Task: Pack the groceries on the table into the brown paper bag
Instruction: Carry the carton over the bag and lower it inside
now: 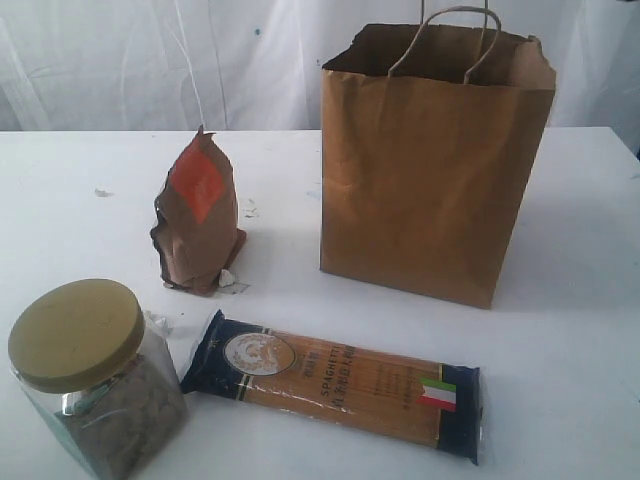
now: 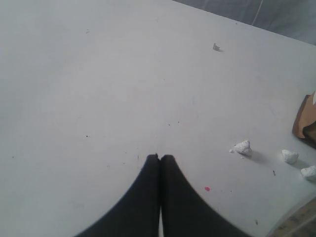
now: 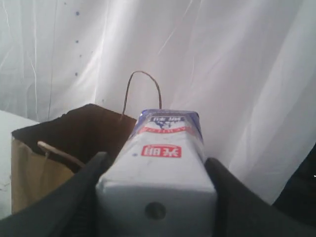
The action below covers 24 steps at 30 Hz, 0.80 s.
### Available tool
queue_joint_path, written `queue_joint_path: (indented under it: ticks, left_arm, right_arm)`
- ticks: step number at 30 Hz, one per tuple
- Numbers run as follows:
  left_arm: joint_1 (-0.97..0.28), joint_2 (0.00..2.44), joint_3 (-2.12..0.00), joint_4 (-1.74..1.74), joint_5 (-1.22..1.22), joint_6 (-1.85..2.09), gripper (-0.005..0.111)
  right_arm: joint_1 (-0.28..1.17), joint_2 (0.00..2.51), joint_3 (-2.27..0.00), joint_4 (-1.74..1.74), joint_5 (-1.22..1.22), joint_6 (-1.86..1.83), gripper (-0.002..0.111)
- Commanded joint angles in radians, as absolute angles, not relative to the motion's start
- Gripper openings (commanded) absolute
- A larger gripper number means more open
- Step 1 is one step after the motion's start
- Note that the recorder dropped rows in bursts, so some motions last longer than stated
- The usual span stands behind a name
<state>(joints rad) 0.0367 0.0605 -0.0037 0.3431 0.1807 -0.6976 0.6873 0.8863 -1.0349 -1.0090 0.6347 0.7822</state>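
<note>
The brown paper bag [image 1: 430, 170] stands open at the back right of the white table [image 1: 560, 340]. The orange-labelled pouch [image 1: 198, 215] stands left of it. A clear jar [image 1: 95, 385] with a yellow-green lid sits at the front left, and the spaghetti pack [image 1: 335, 382] lies flat beside it. Neither arm shows in the exterior view. My right gripper [image 3: 157, 163] is shut on the small white carton [image 3: 160, 148], held in the air just short of the bag's [image 3: 29, 168] open top. My left gripper [image 2: 159, 157] is shut and empty over bare table [image 2: 98, 89]. The second jar and the yellow-grain bottle are out of view.
Small white crumbs [image 2: 243, 147] lie on the table near the pouch's edge [image 2: 305, 116]. A white curtain [image 1: 150, 60] hangs behind the table. The bag's cord handles [image 1: 455, 40] stick up above its rim.
</note>
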Motion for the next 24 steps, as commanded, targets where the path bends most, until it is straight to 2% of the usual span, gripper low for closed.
queue_joint_path:
  ticks: [1, 5, 9, 11, 18, 24]
  left_arm:
    - [0.033, 0.055, 0.0, 0.344, 0.178, -0.699, 0.0]
    - [0.033, 0.055, 0.0, 0.344, 0.178, -0.699, 0.0]
    - [0.033, 0.055, 0.0, 0.344, 0.178, -0.699, 0.0]
    - [0.033, 0.055, 0.0, 0.344, 0.178, -0.699, 0.0]
    - [0.033, 0.055, 0.0, 0.344, 0.178, -0.699, 0.0]
    - [0.033, 0.055, 0.0, 0.344, 0.178, -0.699, 0.0]
  right_arm:
    - [0.687, 0.916, -1.045, -1.098, 0.584, 0.899, 0.041]
    - [0.641, 0.997, -1.067, -1.229, 0.623, 1.103, 0.041]
    - [0.543, 1.107, -1.169, -1.158, 0.567, 1.123, 0.041]
    - [0.506, 1.161, -1.223, -1.044, 0.546, 1.065, 0.041]
    - [0.374, 1.368, -1.449, -0.454, 0.596, 0.495, 0.041]
    - [0.348, 1.44, -1.494, -0.341, 0.666, 0.404, 0.041]
